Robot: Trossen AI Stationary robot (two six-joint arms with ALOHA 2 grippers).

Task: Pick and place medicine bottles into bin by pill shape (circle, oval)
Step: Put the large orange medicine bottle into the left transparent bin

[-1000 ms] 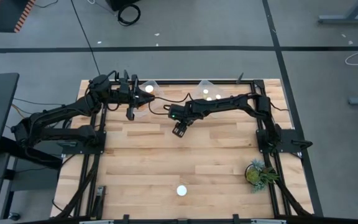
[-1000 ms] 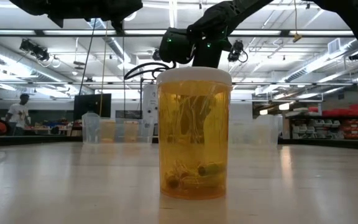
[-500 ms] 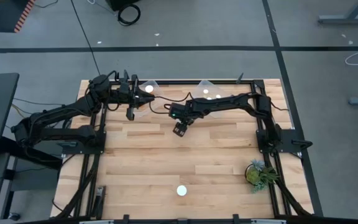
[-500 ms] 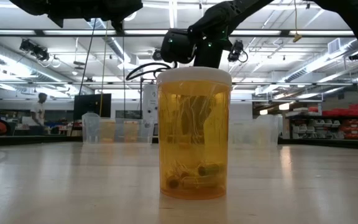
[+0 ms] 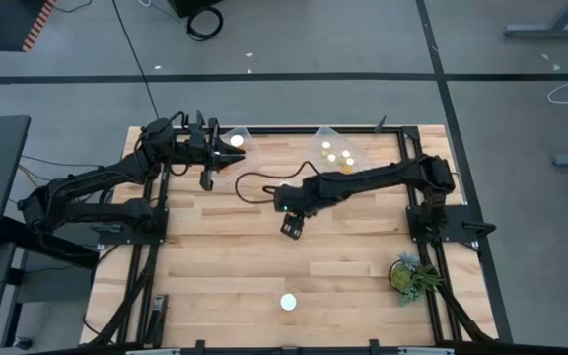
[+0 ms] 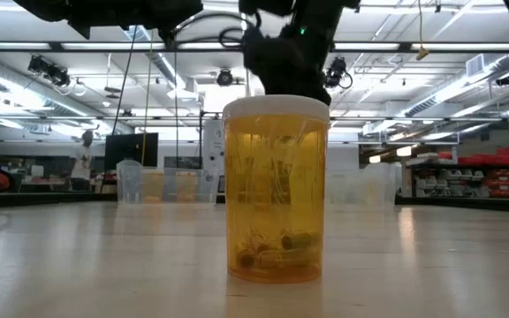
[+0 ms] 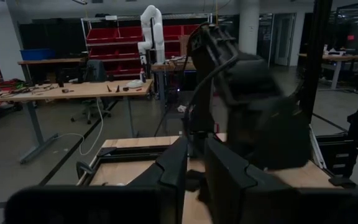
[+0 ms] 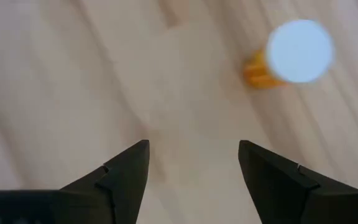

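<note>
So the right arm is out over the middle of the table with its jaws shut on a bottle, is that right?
Not quite. The right gripper is over the middle of the table, but its jaws are open and empty. In the right wrist view the bottle stands on the wood ahead of them, untouched. The high view shows another bottle alone near the table's front edge.

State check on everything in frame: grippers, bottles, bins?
Right gripper: open, empty, above bare table.
Left gripper: by the left bin, fingers close together.
Two bottles: upright, capped, on the table.
Left bin: holds more than one bottle.
Right bin: holds several bottles.
</note>
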